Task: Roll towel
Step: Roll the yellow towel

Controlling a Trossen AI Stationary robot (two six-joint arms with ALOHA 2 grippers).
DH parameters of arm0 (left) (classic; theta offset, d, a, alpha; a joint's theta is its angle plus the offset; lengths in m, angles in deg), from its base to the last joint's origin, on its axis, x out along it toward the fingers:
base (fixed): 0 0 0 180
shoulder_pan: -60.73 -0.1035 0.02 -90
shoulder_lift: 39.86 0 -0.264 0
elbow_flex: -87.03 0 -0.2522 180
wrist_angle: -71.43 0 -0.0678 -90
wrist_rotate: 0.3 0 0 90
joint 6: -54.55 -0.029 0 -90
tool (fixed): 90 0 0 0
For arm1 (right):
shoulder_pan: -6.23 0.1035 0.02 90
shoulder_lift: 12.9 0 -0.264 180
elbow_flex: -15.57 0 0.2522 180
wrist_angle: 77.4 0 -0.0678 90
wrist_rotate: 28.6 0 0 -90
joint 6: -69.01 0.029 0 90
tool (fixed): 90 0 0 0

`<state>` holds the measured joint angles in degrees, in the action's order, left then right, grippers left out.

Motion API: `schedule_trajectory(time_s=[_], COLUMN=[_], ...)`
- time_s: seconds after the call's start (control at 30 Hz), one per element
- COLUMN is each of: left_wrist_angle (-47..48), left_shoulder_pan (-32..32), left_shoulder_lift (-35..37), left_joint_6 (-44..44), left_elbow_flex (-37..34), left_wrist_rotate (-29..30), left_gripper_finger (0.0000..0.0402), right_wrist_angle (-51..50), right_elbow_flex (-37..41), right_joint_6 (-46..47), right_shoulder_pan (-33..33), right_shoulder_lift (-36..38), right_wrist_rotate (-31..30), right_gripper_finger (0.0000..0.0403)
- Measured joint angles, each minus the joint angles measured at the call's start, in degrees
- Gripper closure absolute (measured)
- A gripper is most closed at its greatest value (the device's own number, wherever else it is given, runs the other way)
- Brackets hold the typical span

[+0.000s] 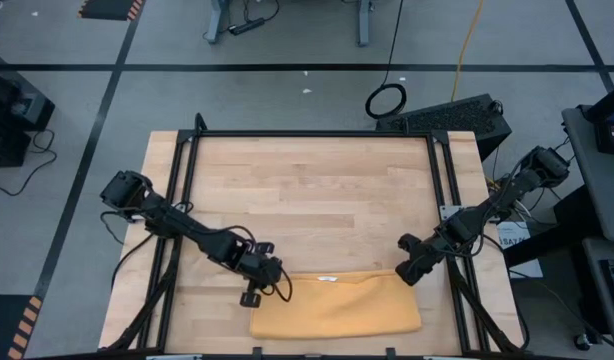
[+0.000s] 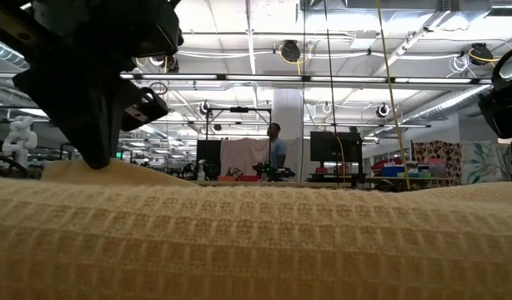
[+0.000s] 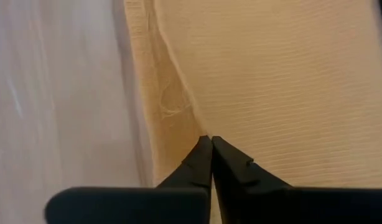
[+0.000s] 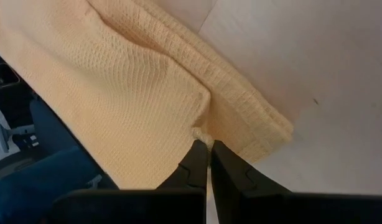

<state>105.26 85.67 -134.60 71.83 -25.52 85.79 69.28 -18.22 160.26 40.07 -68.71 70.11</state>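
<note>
The mustard-yellow towel (image 1: 337, 305) lies folded in several layers along the table's near edge, and it fills the lower half of the low view (image 2: 256, 233). My left gripper (image 1: 255, 294) stands at the towel's far left corner, pointing steeply down, shut on the cloth. My right gripper (image 1: 407, 272) is at the towel's far right corner, also slanting down and shut on the cloth. In the low view the left gripper (image 2: 93, 158) comes down onto a raised hump of the towel. My left gripper pinches the towel close to its left edge (image 3: 200, 132) between its two fingertips, coming from above at a steep slant. A crease runs up from the tips. The rest of the towel lies on the table. How many layers it has I cannot tell. My right gripper pinches a small pucker of cloth (image 4: 199, 132) between its fingertips, just in from the towel's layered right edge (image 4: 253, 118). The fingers slant down from the table's right. The towel around the pinch lies on the table, slightly wrinkled.
Black frame rails (image 1: 187, 200) run along the table's left, far and right sides. Bare wood (image 1: 307, 200) spreads beyond the towel toward the far edge. A dark box (image 1: 457, 115) and a coiled cable (image 1: 387, 100) lie behind the table. A person (image 2: 275, 150) stands far off in the room.
</note>
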Motion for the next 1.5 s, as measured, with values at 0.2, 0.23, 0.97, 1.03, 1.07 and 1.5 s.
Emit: schedule_trajectory(time_s=[0.2,0.23,0.97,1.03,1.07,1.5], left_wrist_angle=[2.17,3.07,12.27,12.41,12.31,13.33], left_shoulder_pan=[0.04,0.08,1.59,1.77,1.80,5.00], left_shoulder_lift=[0.73,0.98,4.07,4.07,4.07,5.34], left_joint_6=[2.51,3.25,13.37,14.84,15.74,19.96], left_elbow_flex=[0.70,1.49,3.72,3.72,3.72,4.02], left_wrist_rotate=[-0.02,-0.05,1.73,1.77,1.62,7.96], left_gripper_finger=[0.0397,0.0398,0.0400,0.0400,0.0400,0.0400], right_wrist_angle=[0.39,0.75,-3.01,-3.39,-3.73,-8.81], right_elbow_flex=[0.00,0.00,-0.04,-0.04,-0.04,-0.04], right_joint_6=[0.02,0.02,1.29,1.29,1.31,1.23], right_shoulder_pan=[0.01,0.00,-0.01,-0.02,-0.02,0.01], right_shoulder_lift=[0.10,0.18,5.72,5.75,5.75,5.79], right_wrist_rotate=[-0.74,-0.84,-4.35,-4.32,-4.26,-4.20], right_gripper_finger=[0.0402,0.0402,0.0403,0.0403,0.0403,0.0403])
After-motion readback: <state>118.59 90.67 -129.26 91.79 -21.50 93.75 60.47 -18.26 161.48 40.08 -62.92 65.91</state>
